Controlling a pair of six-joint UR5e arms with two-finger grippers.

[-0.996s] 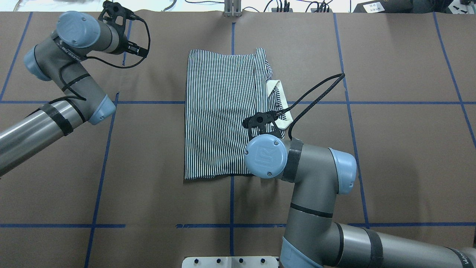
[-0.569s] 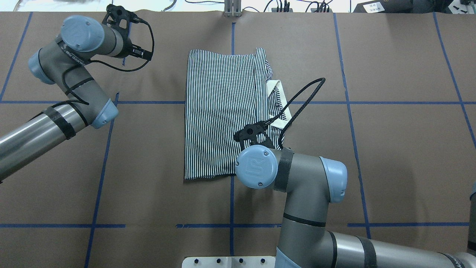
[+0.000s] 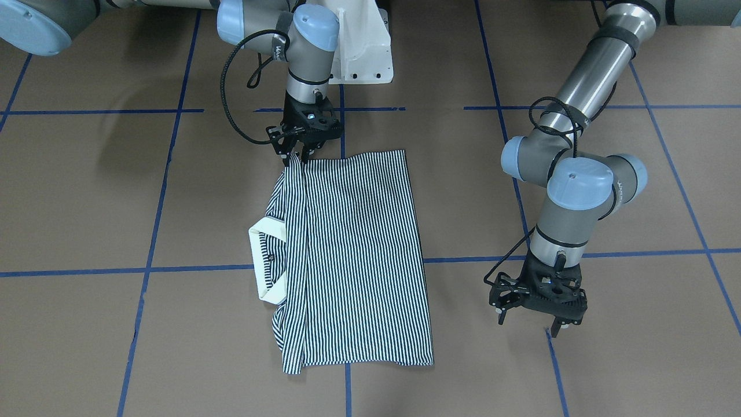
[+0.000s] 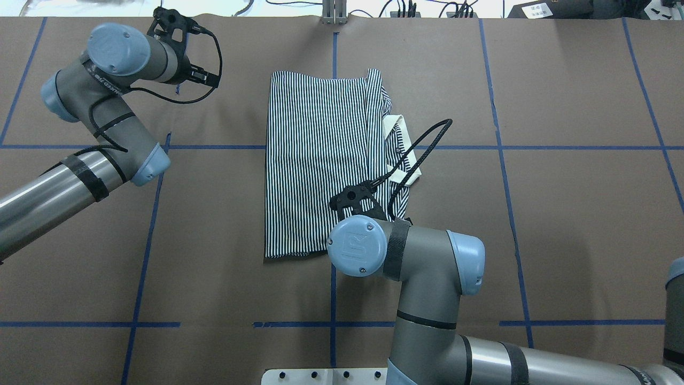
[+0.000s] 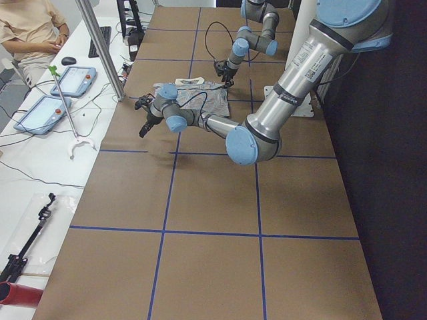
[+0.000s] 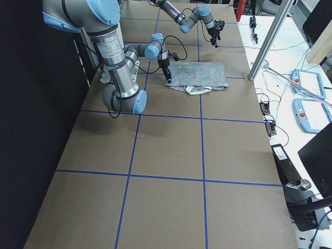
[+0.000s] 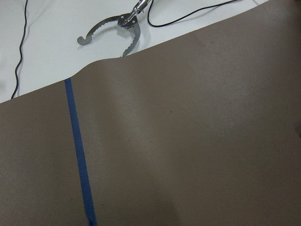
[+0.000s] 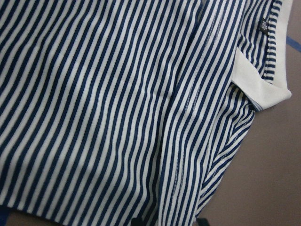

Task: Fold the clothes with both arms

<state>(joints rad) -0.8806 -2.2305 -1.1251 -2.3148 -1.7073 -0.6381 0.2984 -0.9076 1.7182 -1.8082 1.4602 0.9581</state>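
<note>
The striped polo shirt (image 4: 320, 160) lies folded into a long rectangle at the table's middle. Its white collar (image 3: 256, 238) sticks out on the side toward my right arm. My right gripper (image 3: 295, 155) points down at the shirt's near corner on the collar side. It is closing, and its fingertips straddle the fabric edge. The right wrist view shows the stripes and collar (image 8: 263, 89) close up. My left gripper (image 3: 528, 325) hangs open over bare table, well off the shirt's far corner on the other side, holding nothing.
Blue tape lines (image 4: 149, 214) divide the brown table cover. The white pedestal base (image 3: 362, 46) stands at the robot's edge. Metal tongs (image 7: 113, 28) lie just past the table's far edge. A seated person (image 5: 27, 33) and tablets (image 5: 73, 80) are beyond that edge.
My right arm has slid along the shirt's collar-side edge toward the robot, to the near corner. The left arm shifted slightly, then held still. The shirt has not moved.
</note>
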